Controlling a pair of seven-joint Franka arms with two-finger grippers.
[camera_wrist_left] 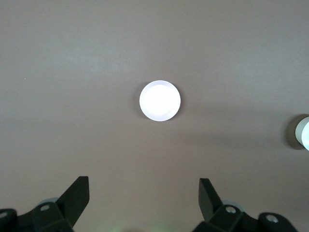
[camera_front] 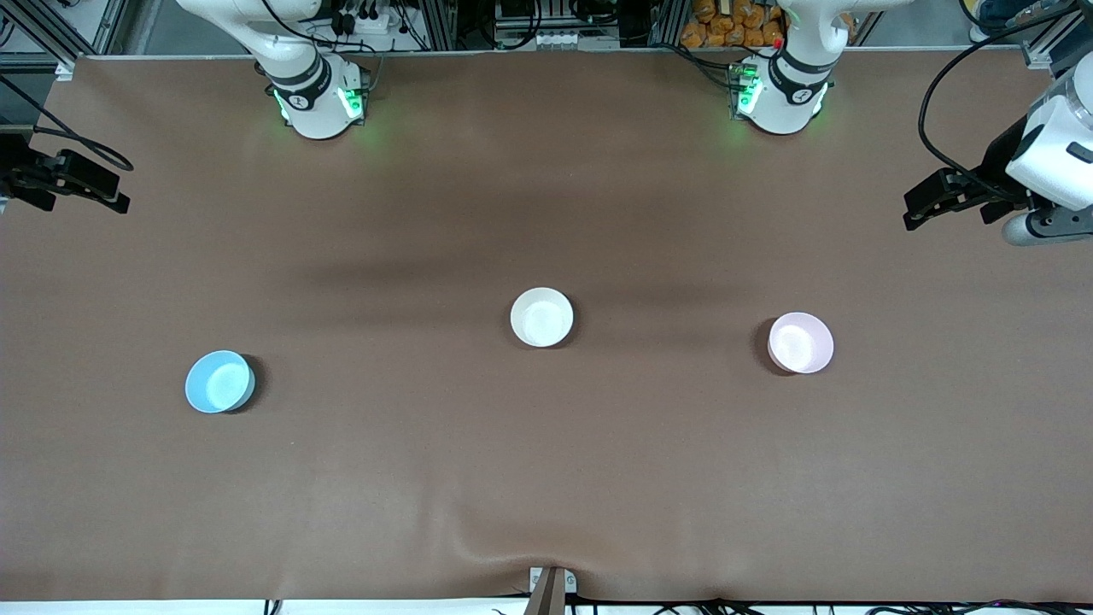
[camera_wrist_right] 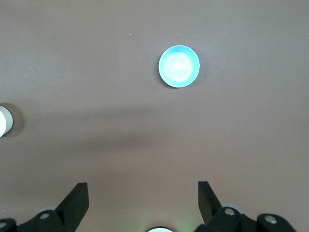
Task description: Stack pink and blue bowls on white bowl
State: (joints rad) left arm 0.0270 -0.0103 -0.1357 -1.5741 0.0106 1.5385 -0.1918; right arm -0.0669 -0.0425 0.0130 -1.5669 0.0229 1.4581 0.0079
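Observation:
Three bowls stand apart and upright on the brown table. The white bowl (camera_front: 541,317) is in the middle. The pink bowl (camera_front: 800,342) is toward the left arm's end. The blue bowl (camera_front: 219,382) is toward the right arm's end, a little nearer the front camera. My left gripper (camera_front: 920,207) is open and empty, high over its end of the table. Its wrist view shows the pink bowl (camera_wrist_left: 160,100), washed out pale, and the white bowl's edge (camera_wrist_left: 303,133). My right gripper (camera_front: 109,193) is open and empty, high over its end. Its wrist view shows the blue bowl (camera_wrist_right: 179,66).
The two arm bases (camera_front: 316,98) (camera_front: 781,94) stand along the table's edge farthest from the front camera. A small clamp (camera_front: 551,585) sits at the nearest edge, where the brown cover wrinkles. The white bowl's edge (camera_wrist_right: 4,121) shows in the right wrist view.

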